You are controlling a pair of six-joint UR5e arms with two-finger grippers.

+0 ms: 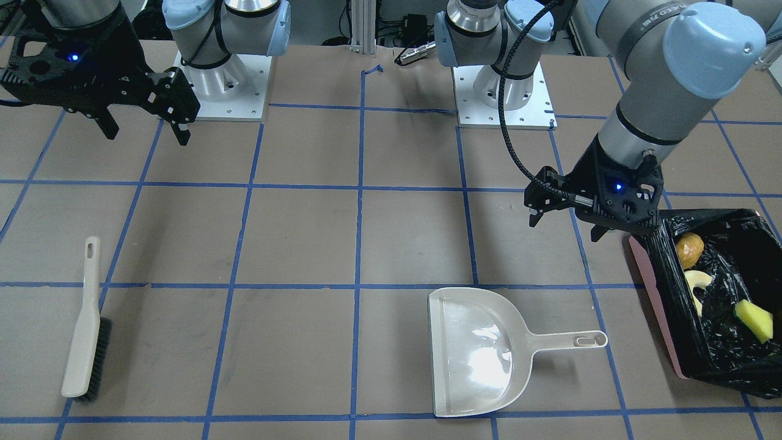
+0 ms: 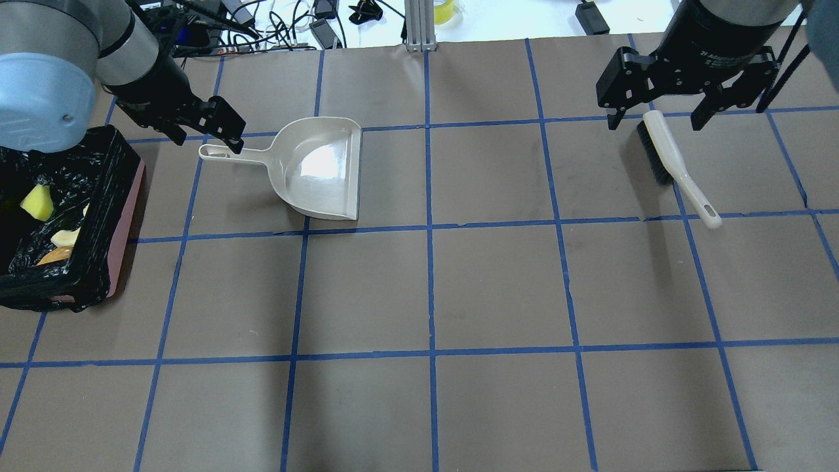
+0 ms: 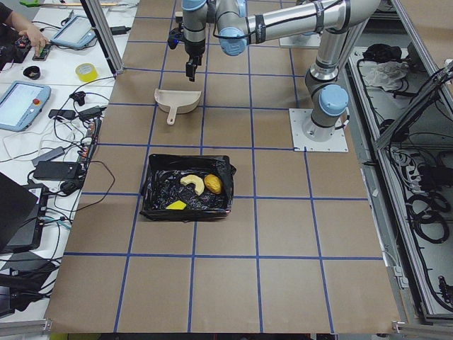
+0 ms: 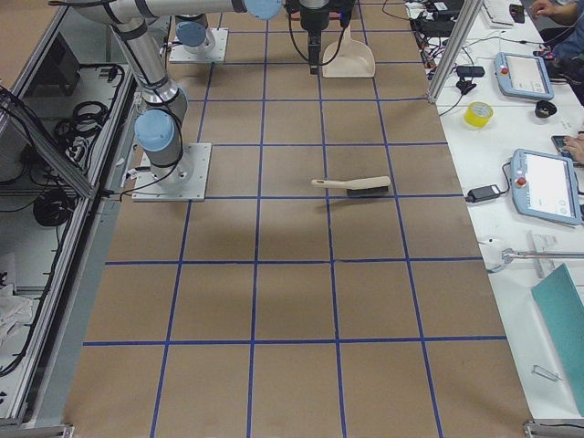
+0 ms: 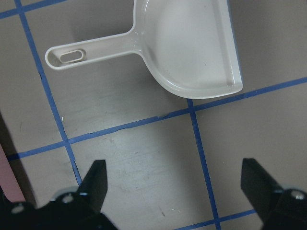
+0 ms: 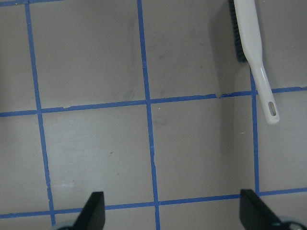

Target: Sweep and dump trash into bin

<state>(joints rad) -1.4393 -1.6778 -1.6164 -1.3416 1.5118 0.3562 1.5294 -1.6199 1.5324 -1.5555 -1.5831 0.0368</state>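
The pink bin [image 1: 657, 305] with a black bag liner stands at the robot's far left, also in the overhead view [image 2: 128, 210]. In it lie the yellow-brown lump [image 1: 689, 249], the tan curved piece [image 1: 698, 281] and the yellow sponge [image 1: 754, 320]. The cream dustpan [image 1: 482, 354] lies empty on the table. My left gripper [image 1: 565, 229] is open and empty, above the table on the robot's side of the dustpan. My right gripper [image 2: 654, 126] is open and empty, raised above bare table on the robot's side of the cream brush [image 2: 668, 157].
The brush [image 1: 85, 330] lies flat on the robot's right side, bristles sideways. The brown table is marked with a blue tape grid. The arm bases [image 1: 226, 91] stand at the robot's edge. Cables and tablets lie beyond the far edge [image 2: 275, 26].
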